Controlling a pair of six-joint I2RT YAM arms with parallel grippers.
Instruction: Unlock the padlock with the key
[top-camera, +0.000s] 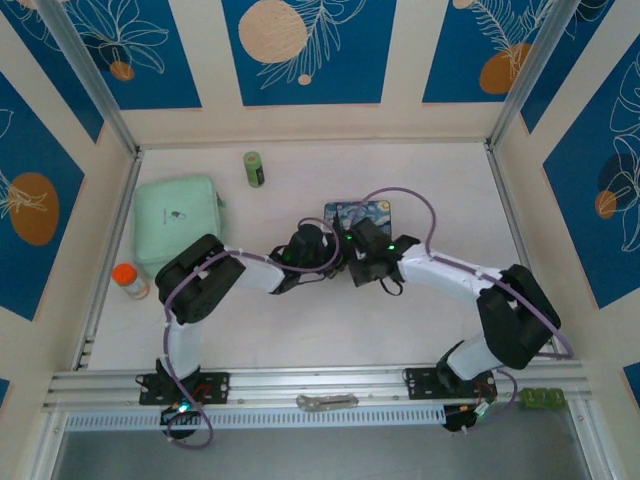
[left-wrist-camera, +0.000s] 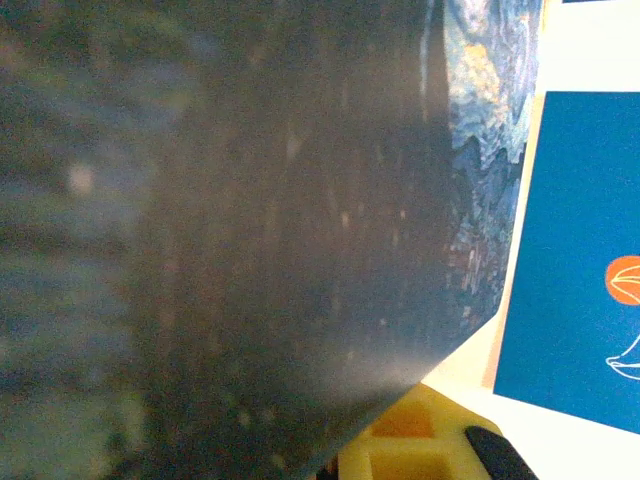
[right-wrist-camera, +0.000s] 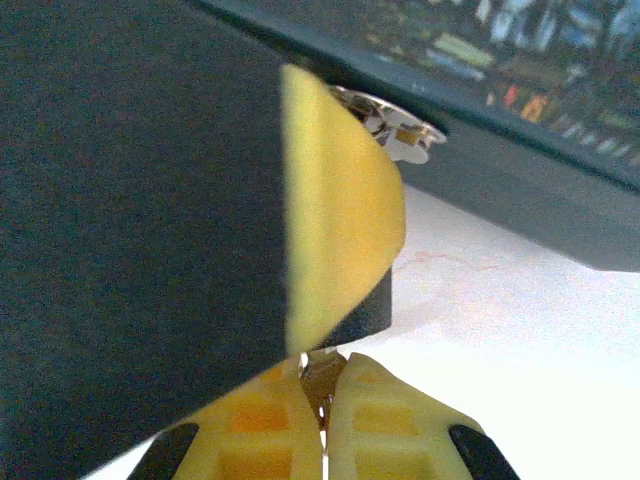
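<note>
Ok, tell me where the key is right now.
In the right wrist view, the key is pinched between the right gripper's closed fingertips at bottom centre, with the blue tin lying beyond it, upper right.

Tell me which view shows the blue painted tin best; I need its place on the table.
Top external: the blue painted tin lies near the middle of the table, near edge hidden, so its place is plain. Left wrist gives a blurred close-up of its painted face; right wrist catches its slanted edge.
</note>
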